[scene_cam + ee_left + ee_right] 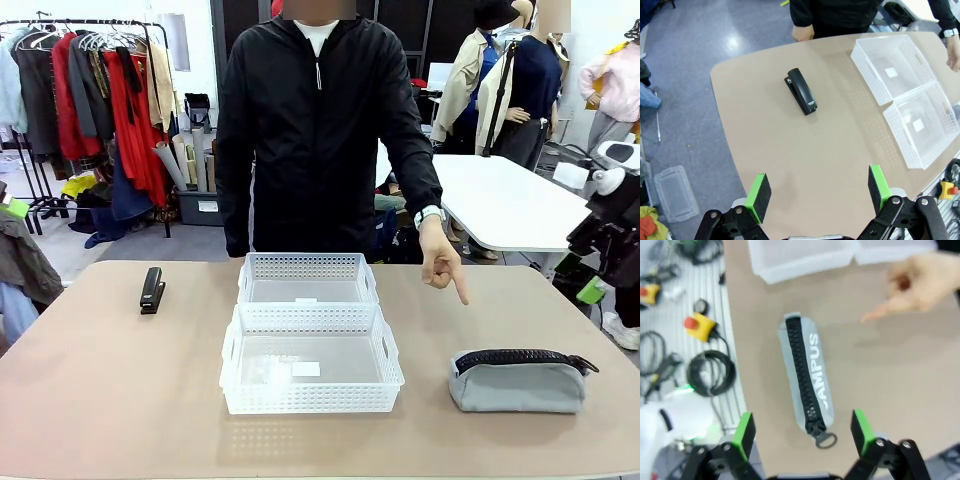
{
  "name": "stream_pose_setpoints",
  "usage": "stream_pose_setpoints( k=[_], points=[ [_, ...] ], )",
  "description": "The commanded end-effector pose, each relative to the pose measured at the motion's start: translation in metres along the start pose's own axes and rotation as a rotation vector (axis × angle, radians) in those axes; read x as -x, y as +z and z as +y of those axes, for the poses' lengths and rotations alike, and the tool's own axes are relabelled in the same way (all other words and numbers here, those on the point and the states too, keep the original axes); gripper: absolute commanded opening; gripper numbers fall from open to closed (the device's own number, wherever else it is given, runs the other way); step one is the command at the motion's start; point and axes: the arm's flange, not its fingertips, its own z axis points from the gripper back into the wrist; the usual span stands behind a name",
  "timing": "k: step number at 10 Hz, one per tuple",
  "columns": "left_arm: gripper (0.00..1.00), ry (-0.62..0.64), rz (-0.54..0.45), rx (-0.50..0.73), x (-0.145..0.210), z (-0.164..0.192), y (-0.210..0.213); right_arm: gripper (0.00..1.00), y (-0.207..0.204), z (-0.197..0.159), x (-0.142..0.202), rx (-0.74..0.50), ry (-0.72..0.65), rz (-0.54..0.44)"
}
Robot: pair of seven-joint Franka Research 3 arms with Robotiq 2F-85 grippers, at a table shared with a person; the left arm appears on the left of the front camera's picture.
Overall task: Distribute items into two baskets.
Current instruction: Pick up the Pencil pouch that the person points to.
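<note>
We see our left claw [818, 191] and right claw [802, 431] spread wide, gripping nothing. On the table [100, 400] the stapler [152, 289] lies left of the baskets [312, 395], the pouch [517, 383] right of them. A clothes rack [110, 100] stands beyond the baskets.

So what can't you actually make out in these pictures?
- Pouch print, right wrist view: blurred; "AMPUS" reads, anything before it curves out of sight.
- Paper labels in the near basket and far basket, front view: too small to read.
- Both baskets, right wrist view: cut off by the top edge.
- Person's pointing hand, right wrist view: blurred.
- Stapler marking, left wrist view: too small.
</note>
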Motion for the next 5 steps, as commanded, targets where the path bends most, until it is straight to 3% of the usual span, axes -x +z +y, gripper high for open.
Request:
stream_pose_setpoints(
  k=[1,2,5],
  points=[
    [1.00,0.004,-0.007,0.010,0.001,0.000,0.000,1.00,-0.020,-0.004,-0.001,-0.013,0.195,0.043],
    [1.00,0.004,-0.007,0.010,0.001,0.000,0.000,1.00,-0.032,-0.003,-0.005,-0.052,0.281,0.081],
    [1.00,0.004,-0.007,0.010,0.001,0.000,0.000,1.00,-0.063,0.002,-0.011,-0.064,0.317,0.233]
  ],
)
